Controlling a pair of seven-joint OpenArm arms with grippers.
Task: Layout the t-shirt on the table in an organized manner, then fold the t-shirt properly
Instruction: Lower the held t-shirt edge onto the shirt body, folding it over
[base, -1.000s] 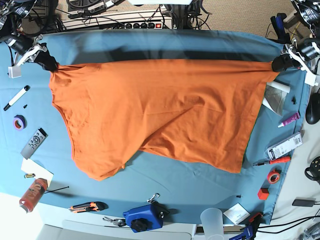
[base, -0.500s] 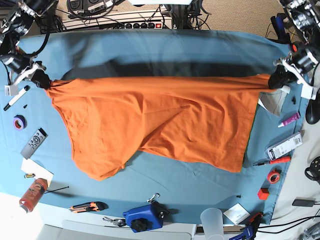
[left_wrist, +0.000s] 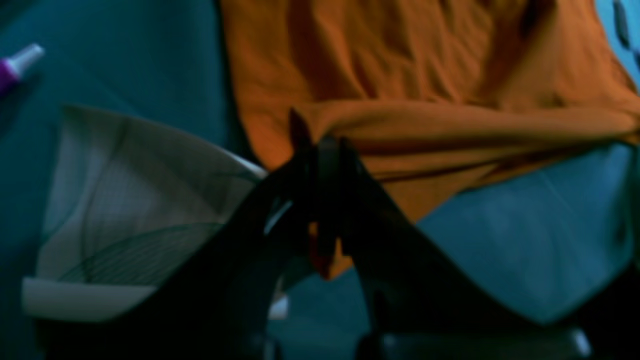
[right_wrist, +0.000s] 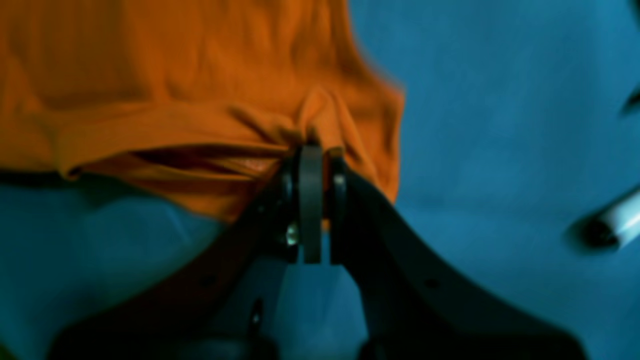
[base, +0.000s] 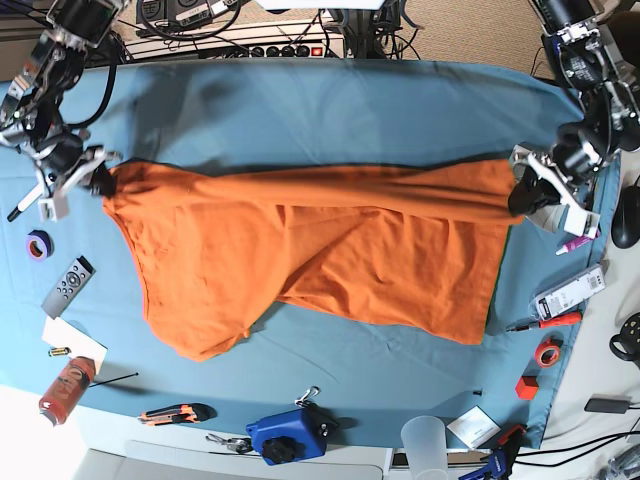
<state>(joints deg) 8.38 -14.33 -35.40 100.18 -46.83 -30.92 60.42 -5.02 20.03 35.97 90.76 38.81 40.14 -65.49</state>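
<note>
We saw the left gripper (base: 522, 192) clamped tight on one corner of the t-shirt (base: 320, 255) and the right gripper (base: 98, 182) clamped on the opposite corner; the shirt stretched between them, its far edge raised, the rest lying on the table (base: 330, 105)

Your left gripper (base: 522, 192) and right gripper (base: 100, 181) are raised above the table at opposite sides, each with jaws pressed together and pinching a fold of orange fabric, arms reaching inward from the far corners.
</note>
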